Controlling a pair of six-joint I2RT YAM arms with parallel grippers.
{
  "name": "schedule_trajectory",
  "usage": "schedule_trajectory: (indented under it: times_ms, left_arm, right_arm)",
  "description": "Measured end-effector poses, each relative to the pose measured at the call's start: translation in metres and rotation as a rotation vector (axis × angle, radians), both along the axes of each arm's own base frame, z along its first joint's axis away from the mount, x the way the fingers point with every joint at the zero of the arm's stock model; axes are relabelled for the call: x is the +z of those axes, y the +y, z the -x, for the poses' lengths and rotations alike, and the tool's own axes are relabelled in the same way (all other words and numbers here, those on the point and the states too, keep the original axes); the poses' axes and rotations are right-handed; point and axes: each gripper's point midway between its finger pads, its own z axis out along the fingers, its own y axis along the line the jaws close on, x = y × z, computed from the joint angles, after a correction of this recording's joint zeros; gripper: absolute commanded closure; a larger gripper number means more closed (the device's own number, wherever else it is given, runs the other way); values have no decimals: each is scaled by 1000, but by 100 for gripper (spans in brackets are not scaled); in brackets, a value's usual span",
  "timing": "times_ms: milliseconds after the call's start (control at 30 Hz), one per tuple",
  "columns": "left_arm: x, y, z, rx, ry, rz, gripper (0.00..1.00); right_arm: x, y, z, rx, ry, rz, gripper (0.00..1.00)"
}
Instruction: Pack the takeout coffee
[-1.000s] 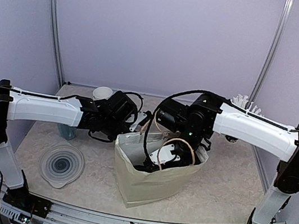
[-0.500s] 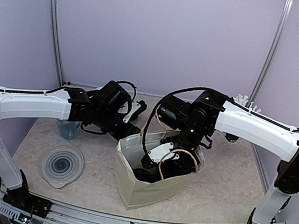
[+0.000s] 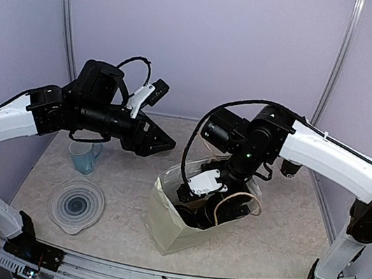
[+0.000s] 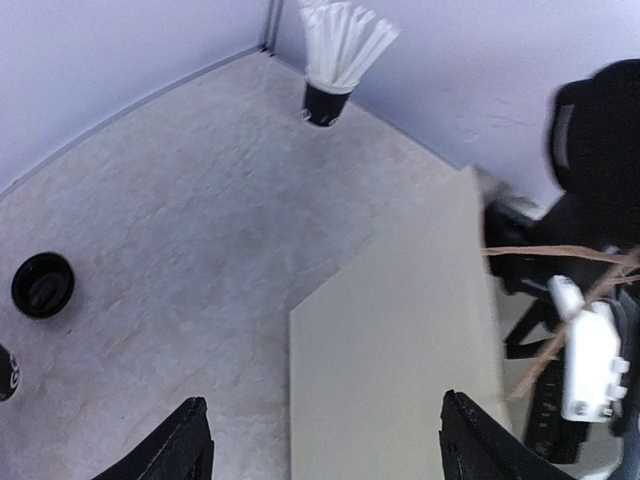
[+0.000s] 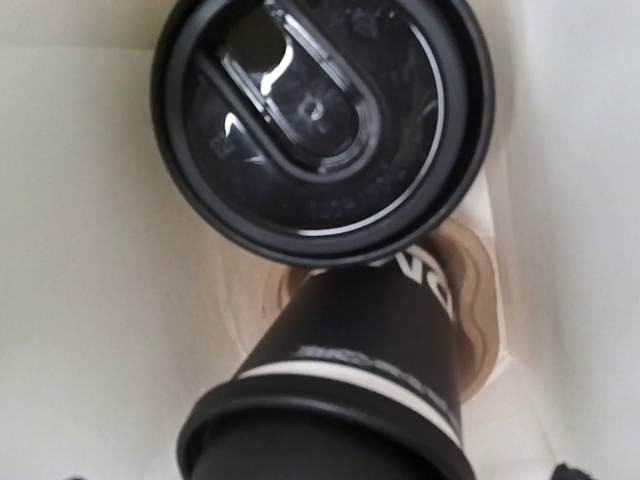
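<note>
Inside the cream paper bag, the right wrist view shows two black lidded coffee cups. One is seen from above, its lid facing the camera. The other leans, its base in the brown pulp carrier. My right gripper reaches down into the bag. Its fingertips just show at the bottom corners of the wrist view, wide of the leaning cup's lid, so it is open. My left gripper hangs open and empty above the table, left of the bag.
A black cup of white straws stands in the far corner. A loose black lid lies on the table. A clear bluish cup and a clear round lid sit at the left. Brown rope handles drape over the bag's mouth.
My left arm has lifted and pulled back to the left, away from the bag. My right gripper has spread wider inside the bag, and the bag has shifted slightly right.
</note>
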Motion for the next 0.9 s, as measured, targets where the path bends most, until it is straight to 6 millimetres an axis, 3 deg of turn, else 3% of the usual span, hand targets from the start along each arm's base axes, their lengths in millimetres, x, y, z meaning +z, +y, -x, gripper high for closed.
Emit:
schedule_trajectory:
  times_ms: [133,267,567,667,800,900]
  left_arm:
    - [31,-12,35,-147,-34,114,23]
    - [41,-24,53,-232,-43,157,28]
    - [10,-49,45,-271,0,122,40]
    - [10,-51,46,-286,-4,124,44]
    - [13,-53,49,-313,-13,139,58]
    - [15,-53,50,-324,-14,143,60]
  right_arm:
    - [0,1,1,1,6,-3,1]
    - [0,1,1,2,7,-4,1]
    - [0,-2,2,3,10,7,1]
    - [0,-3,3,4,11,11,1]
    - [2,-4,3,4,9,5,2]
    - [5,-4,4,4,6,-1,2]
